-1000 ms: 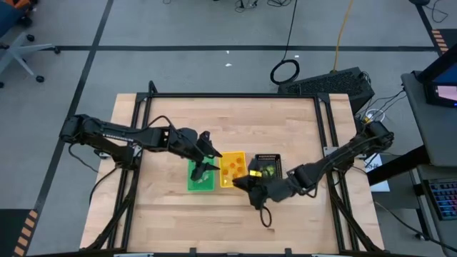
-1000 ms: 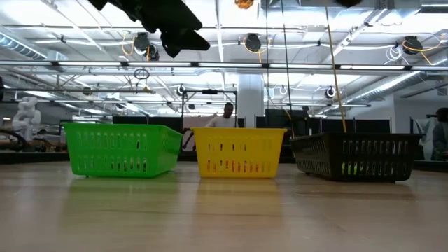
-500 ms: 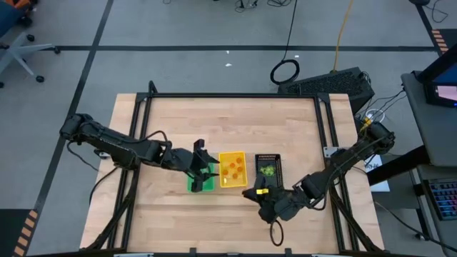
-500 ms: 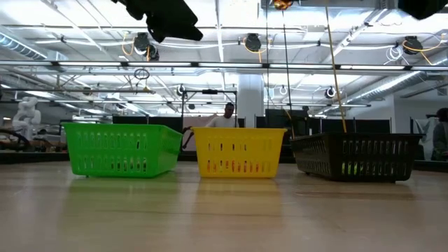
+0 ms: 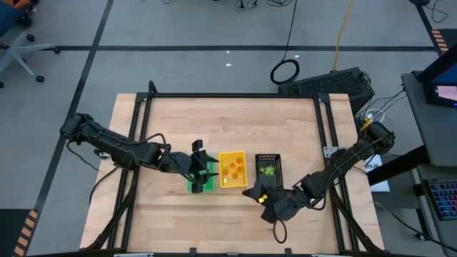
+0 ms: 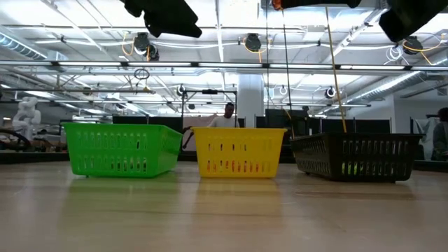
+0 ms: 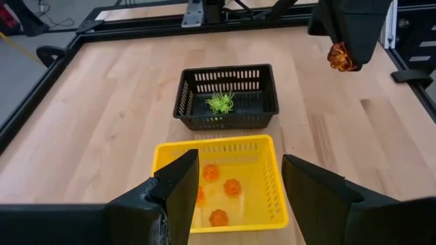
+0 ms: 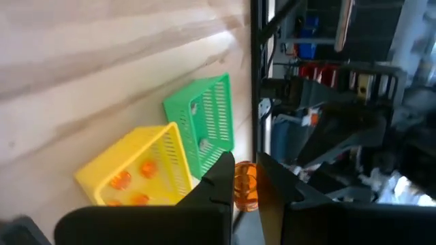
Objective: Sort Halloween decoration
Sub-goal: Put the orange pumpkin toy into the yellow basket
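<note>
My right gripper (image 5: pixel 251 194) hovers above the table near the front edge, before the yellow tray (image 5: pixel 232 169) and the black tray (image 5: pixel 268 168). It is shut on an orange trinket (image 8: pixel 244 184). My left gripper (image 5: pixel 201 170) stands open over the green tray (image 5: pixel 202 182), with nothing between its fingers. Several orange trinkets (image 7: pixel 231 187) lie on the yellow tray's floor. A yellow-green one (image 7: pixel 219 103) lies in the black tray and a pale one (image 8: pixel 204 143) in the green tray. My right gripper pinches the small orange trinket's two sides (image 8: pixel 243 178) between its two fingers (image 8: pixel 219 178). In the left wrist view the trinket (image 7: pixel 338 56) sits at the fingers' free ends, below them. It is lifted clear, high above the table.
The three trays stand side by side at the table's middle: green on the left, yellow in the centre, black on the right. Bare wood lies all around them. A black frame (image 5: pixel 228 96) borders the table. A person (image 6: pixel 225 117) shows far behind in the room.
My right gripper has carried the orange trinket away from the yellow tray toward the table's near edge, rolling its wrist, and then kept still. My left gripper has turned a little but stayed over the green tray.
</note>
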`<action>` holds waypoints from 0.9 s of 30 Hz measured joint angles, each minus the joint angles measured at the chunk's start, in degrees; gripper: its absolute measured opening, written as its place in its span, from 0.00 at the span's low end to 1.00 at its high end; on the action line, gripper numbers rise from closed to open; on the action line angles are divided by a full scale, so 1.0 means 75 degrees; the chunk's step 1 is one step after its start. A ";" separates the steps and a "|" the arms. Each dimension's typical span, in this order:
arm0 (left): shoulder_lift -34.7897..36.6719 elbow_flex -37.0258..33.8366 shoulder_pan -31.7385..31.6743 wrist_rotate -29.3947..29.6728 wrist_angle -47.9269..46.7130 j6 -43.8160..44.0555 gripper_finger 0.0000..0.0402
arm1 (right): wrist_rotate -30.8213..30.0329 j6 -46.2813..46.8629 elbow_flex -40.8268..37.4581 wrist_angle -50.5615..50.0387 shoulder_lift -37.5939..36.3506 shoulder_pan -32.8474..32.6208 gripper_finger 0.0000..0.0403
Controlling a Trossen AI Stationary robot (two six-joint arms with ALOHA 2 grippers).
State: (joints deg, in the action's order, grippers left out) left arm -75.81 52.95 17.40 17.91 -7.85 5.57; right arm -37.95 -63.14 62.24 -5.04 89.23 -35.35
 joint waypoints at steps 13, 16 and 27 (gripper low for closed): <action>-0.0003 0.0000 0.0001 0.0000 0.0002 -0.0042 0.53 | -0.0385 -0.1120 0.0000 0.0007 0.0000 0.0012 0.04; -0.0003 0.0000 0.0001 0.0000 0.0002 -0.0039 0.53 | -0.0382 -0.1358 0.0000 0.0008 0.0000 0.0015 0.04; -0.0003 0.0000 0.0001 -0.0125 0.0463 0.0005 0.53 | -0.0371 -0.0978 0.0000 0.0009 0.0000 0.0015 0.04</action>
State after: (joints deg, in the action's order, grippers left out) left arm -75.83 52.95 17.41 16.97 -4.38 5.60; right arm -40.73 -70.47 62.24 -4.97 89.23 -35.24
